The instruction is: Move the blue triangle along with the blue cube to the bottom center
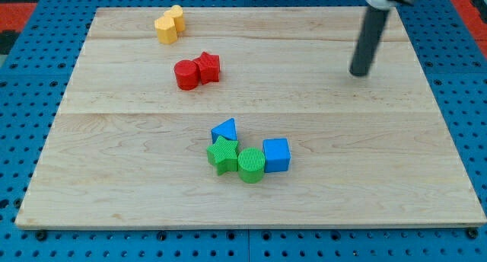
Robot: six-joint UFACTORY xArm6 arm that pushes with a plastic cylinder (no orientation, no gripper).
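My tip (358, 74) well apart from one blue triangle (225, 129), one blue cube (277, 154).

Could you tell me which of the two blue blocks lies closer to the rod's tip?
The blue cube, at the view's right end of the cluster. The blue triangle sits further to the view's left, so it is farther from my tip.

Blue triangle (225, 130) and blue cube (276, 154), near bottom center

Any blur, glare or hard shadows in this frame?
Camera view: even, soft light, no glare on the board; blocks such as the blue cube are sharp with faint shadows; the rod's top is cut off and slightly blurred, my tip clear.
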